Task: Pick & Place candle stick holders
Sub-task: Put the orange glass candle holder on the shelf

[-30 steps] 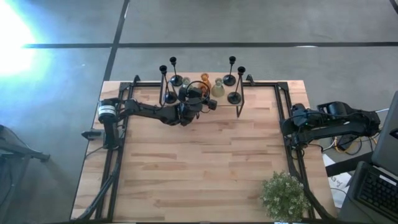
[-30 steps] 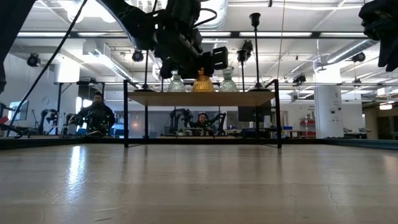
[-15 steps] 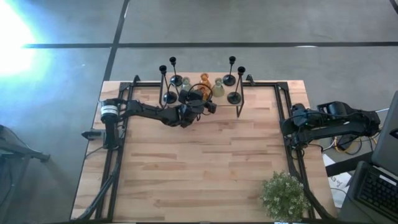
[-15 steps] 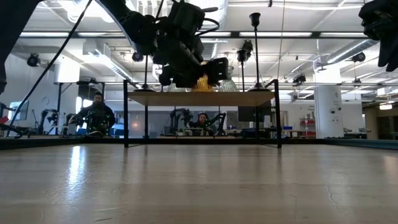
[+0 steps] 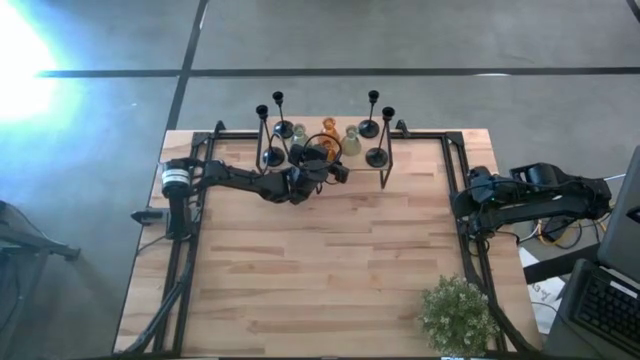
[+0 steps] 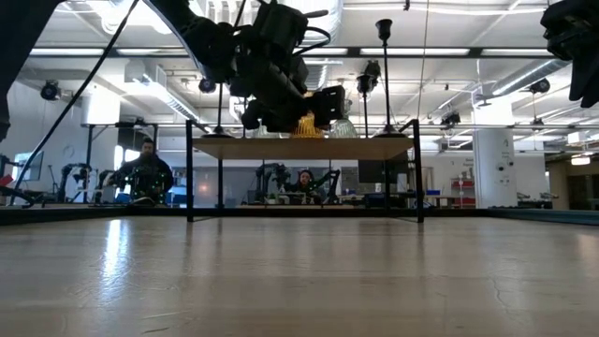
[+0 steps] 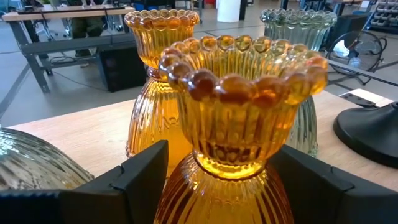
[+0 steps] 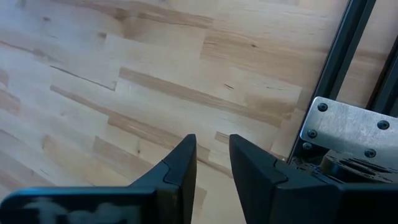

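Left wrist view put the nearer amber holder (image 7: 239,124) squarely between the left gripper (image 7: 219,180) fingers (image 7: 134,180) — the jaws stood wide, one on each flank of its waist, and whether they pressed the glass could not be told. Just beyond the jaws stood the second amber holder (image 7: 155,81), with a pale-green holder (image 7: 301,74) past the far finger and another pale-green holder (image 7: 31,162) beside the near one. A black holder's base (image 7: 370,127) lay off to that far side. From the high view, the holders sat on a raised shelf (image 5: 355,165) at the table's far edge, black holders (image 5: 377,130) at both ends. The right gripper (image 8: 211,168) waited at the table's right edge — its jaws nearly closed, empty.
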